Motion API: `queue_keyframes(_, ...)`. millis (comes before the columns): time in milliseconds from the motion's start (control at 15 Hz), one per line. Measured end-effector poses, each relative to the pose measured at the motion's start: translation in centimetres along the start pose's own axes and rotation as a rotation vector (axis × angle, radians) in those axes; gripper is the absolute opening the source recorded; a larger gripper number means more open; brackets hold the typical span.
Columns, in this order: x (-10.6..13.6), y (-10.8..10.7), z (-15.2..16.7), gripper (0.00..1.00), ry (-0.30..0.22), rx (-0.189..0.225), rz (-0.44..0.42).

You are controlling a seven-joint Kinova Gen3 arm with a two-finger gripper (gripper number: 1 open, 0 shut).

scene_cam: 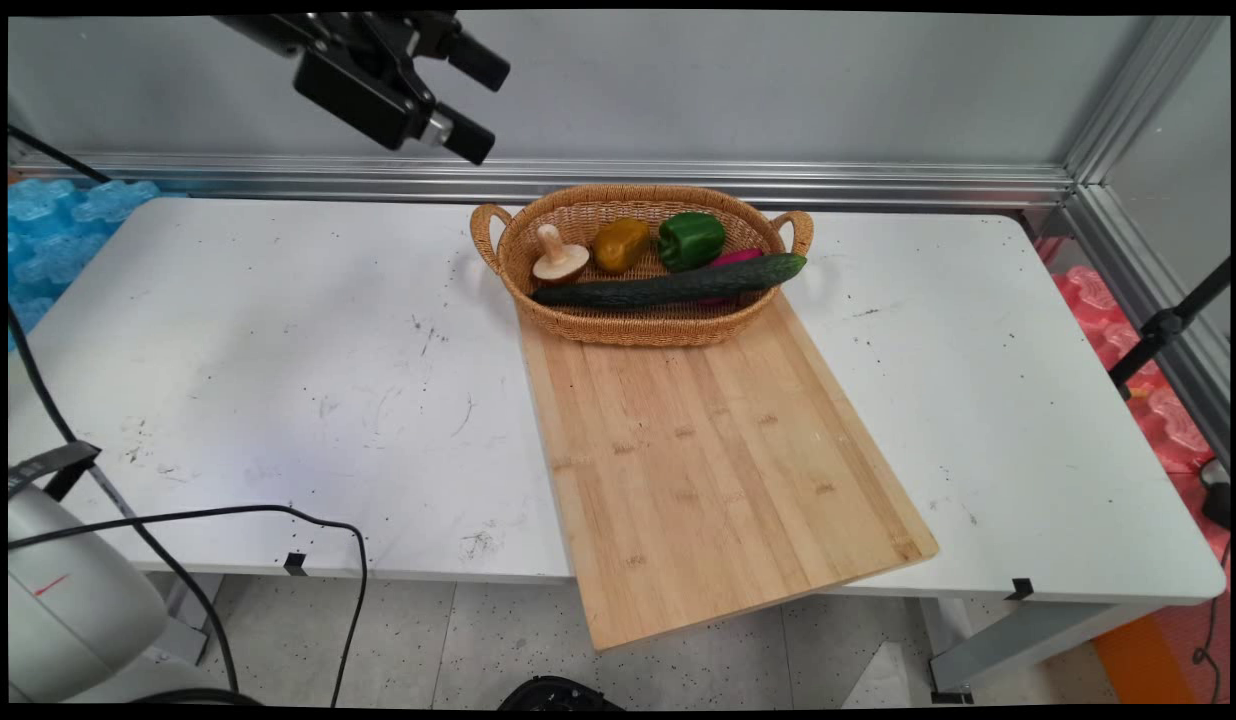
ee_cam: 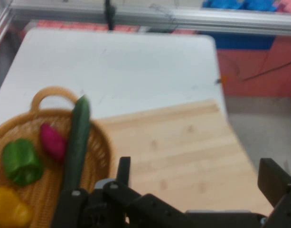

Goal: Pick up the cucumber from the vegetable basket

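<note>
Hovering high with our hand (scene_cam: 465, 97) spread and empty, we see the basket (ee_cam: 100, 156) and cucumber (ee_cam: 77, 145) below it

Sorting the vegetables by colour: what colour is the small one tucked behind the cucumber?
Magenta pink, clearest in the hand view.

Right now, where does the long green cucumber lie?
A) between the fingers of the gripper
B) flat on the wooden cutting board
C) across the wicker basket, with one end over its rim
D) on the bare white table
C: the cucumber lies across the wicker basket, its right end resting over the rim near the handle, while the cutting board is bare.
</note>
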State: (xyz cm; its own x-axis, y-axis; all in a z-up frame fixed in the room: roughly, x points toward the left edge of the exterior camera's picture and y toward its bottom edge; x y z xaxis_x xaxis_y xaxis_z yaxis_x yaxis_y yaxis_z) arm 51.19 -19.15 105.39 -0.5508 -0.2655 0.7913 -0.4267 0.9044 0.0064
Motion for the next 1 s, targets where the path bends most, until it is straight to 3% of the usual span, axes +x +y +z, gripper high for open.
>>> queue_keyframes(467, -0.9, -3.1, 3.4, 1.0, -0.135, 0.109, 0.021)
queue_keyframes(1000, -0.8, -6.7, 9.1, 1.0, -0.249, 0.153, 0.052)
